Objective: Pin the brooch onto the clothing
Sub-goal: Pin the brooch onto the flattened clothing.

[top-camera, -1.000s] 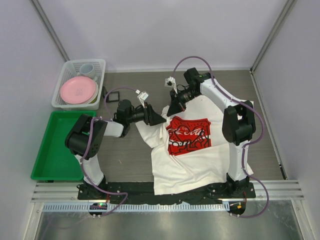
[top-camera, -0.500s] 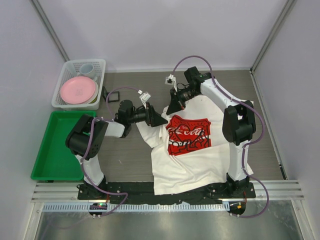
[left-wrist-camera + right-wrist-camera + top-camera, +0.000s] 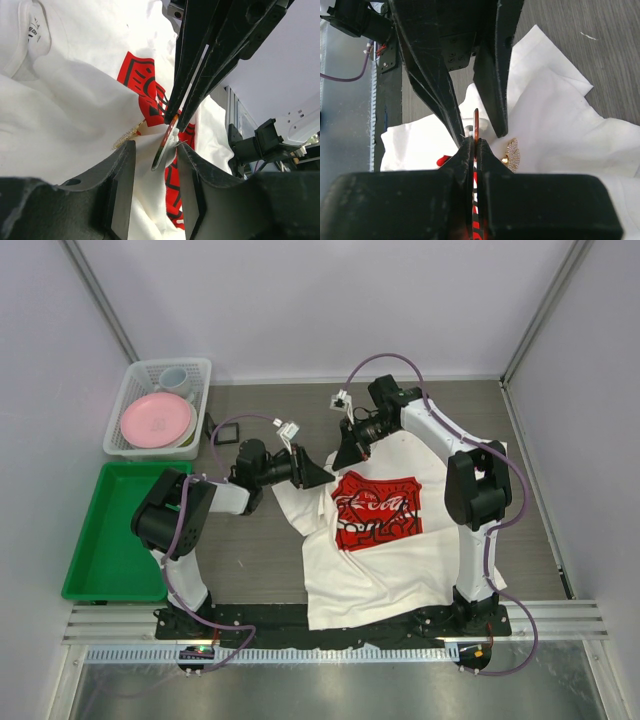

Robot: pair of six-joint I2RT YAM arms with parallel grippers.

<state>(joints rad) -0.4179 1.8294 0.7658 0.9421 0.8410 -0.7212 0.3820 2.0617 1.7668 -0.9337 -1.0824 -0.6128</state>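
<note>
Right fingers (image 3: 462,160) clamp brooch (image 3: 476,122) rim, left fingers (image 3: 122,170) flanking

Plain pale walls (image 3: 300,300) enclose a grey wood-grain table (image 3: 260,560) on three sides. An aluminium rail (image 3: 570,620) runs along its near edge, under soft, even light.

Bright, even, diffuse light; soft shadows; clothing (image 3: 65,115) nearly blown out; wrist-view foregrounds blurred.
</note>
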